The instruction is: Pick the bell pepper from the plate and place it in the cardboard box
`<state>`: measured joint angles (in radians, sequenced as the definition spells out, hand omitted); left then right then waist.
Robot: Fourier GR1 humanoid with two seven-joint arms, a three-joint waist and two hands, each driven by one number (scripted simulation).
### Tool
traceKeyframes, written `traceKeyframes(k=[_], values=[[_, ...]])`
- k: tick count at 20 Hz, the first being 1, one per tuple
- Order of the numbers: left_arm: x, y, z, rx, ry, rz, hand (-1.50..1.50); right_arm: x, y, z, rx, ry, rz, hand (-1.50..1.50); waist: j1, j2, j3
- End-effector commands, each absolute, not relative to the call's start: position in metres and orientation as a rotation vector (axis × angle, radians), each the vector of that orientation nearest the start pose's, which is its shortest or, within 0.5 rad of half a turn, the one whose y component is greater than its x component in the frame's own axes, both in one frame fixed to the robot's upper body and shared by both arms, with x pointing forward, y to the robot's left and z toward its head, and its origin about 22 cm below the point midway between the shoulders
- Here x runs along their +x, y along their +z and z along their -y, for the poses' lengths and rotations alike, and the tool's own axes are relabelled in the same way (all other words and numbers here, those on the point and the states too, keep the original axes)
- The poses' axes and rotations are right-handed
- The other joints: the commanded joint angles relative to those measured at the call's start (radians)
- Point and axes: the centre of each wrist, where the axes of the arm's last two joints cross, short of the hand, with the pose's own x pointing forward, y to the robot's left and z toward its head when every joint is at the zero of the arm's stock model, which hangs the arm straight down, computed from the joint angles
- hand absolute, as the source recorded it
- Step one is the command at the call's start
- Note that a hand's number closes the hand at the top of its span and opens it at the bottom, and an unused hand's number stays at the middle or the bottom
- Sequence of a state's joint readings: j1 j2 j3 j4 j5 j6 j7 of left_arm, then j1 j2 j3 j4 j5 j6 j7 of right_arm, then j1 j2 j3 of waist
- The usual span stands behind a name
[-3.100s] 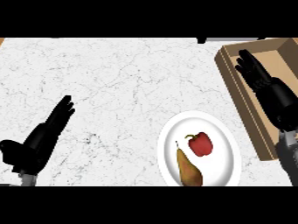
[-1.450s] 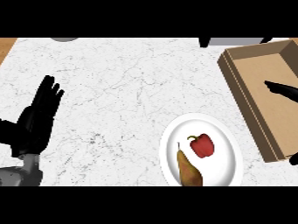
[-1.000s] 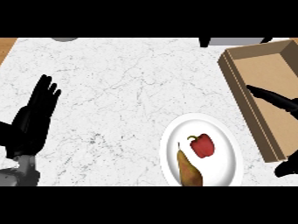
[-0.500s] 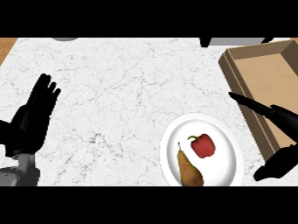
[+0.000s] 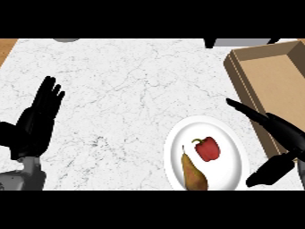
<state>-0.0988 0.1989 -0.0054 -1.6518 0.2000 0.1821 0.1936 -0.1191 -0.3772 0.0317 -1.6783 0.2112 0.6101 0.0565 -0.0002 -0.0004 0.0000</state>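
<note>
1. Looking down, you see the red bell pepper [image 5: 207, 149] lying on the white plate [image 5: 186, 129], near the middle, with its green stem pointing up and left.
2. A brown pear [image 5: 193, 174] lies on the same plate, just beside the pepper on its lower left. Take care not to bump it.
3. Your right hand [image 5: 283, 132] is at the plate's right edge, between the pepper and the cardboard box [image 5: 280, 85]. Its fingers are straight, the thumb is spread away, and it holds nothing. I think it is open like that so the pepper can fit in the gap.
4. The box sits at the right of the marble counter [image 5: 128, 89], near the plate, with its top open. That should make the trip short once you have the pepper.
5. Your left hand [image 5: 36, 123] rests at the left, fingers up and straight, holding nothing, well apart from the plate.
6. The pepper is not picked up yet. You need to close in on it next.
</note>
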Motion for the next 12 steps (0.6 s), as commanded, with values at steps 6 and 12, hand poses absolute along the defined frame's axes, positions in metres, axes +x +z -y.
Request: traceKeyframes(k=[6,12], values=[[0.262,0.056,-0.266,0.072,0.102,1.547,0.00,0.272,0.077,0.265,0.015,1.017,1.414,-1.50,0.002,0.000,0.000],[0.256,0.073,-0.237,0.061,0.112,1.544,0.00,0.273,0.047,0.246,-0.076,1.028,1.419,-1.50,0.003,0.000,0.000]])
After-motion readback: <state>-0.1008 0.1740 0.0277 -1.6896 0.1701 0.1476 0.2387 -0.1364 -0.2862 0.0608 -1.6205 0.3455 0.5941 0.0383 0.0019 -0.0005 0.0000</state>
